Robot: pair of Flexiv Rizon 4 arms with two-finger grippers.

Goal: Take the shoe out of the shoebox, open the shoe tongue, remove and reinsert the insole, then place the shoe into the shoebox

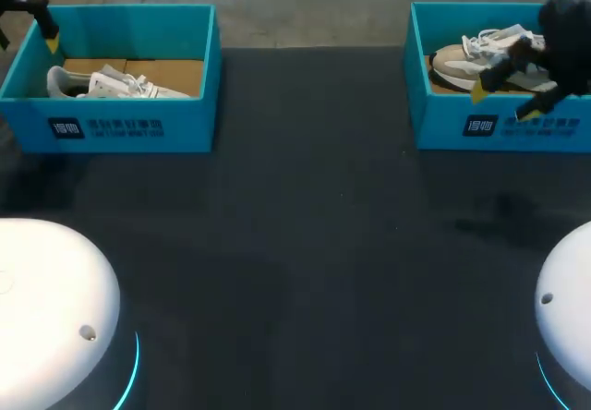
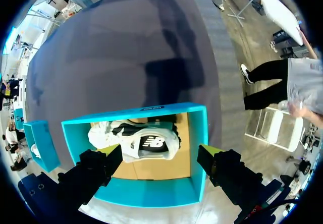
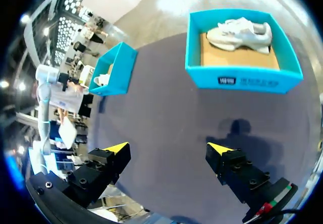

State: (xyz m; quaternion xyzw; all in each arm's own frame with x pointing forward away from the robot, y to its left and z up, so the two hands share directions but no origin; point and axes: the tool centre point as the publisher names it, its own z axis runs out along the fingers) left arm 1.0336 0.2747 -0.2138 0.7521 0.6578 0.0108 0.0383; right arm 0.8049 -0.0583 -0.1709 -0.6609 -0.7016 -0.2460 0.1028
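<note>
Dark table (image 1: 295, 244). Left: teal cardboard shoebox (image 1: 129, 128), white lace-up shoe (image 1: 111, 82) lying inside; left tool (image 2: 161, 151) wide, above it. Right: second teal shoebox (image 1: 443, 124), beige shoe (image 1: 462, 59) inside; right tool (image 3: 167, 147) wide, short of it. Hazard: a tool catching a wall and dragging the light box, or a shallow pinch dropping the shoe.

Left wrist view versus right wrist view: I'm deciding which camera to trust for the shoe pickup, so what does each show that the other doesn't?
Only the left wrist view: the left gripper, open, above the left shoebox, looking down into it at the left shoe. Only the right wrist view: the right gripper, open, over bare table, with the right shoebox ahead, its printed front and the right shoe plain to see. Both: the two teal shoeboxes and the dark table.
</note>
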